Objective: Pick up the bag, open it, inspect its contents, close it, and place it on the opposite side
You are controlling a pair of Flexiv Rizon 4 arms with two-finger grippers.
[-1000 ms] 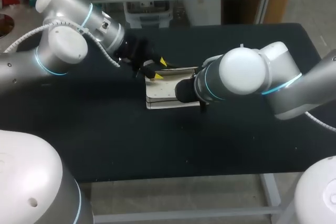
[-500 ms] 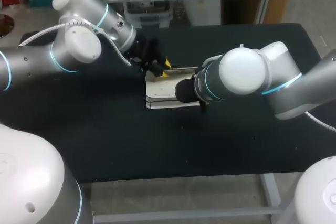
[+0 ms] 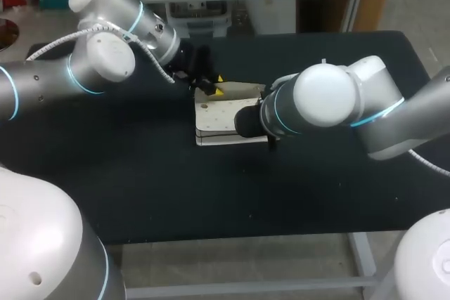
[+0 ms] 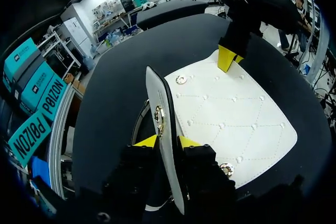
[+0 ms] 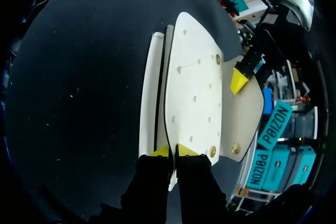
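Between left pincer [image 4: 167,141] tips: bag's [image 4: 231,114] flap [image 4: 159,103].

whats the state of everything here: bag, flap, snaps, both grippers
bag: lying flat, open
flap: unsnapped, lifted up off the bag's face
snaps: unfastened
left gripper: shut on the flap's edge
right gripper: shut on the bag's edge

Left gripper [image 4: 167,141] pinches bag [image 4: 226,108] flap; right gripper [image 5: 174,151] apparently pinches bag edge.
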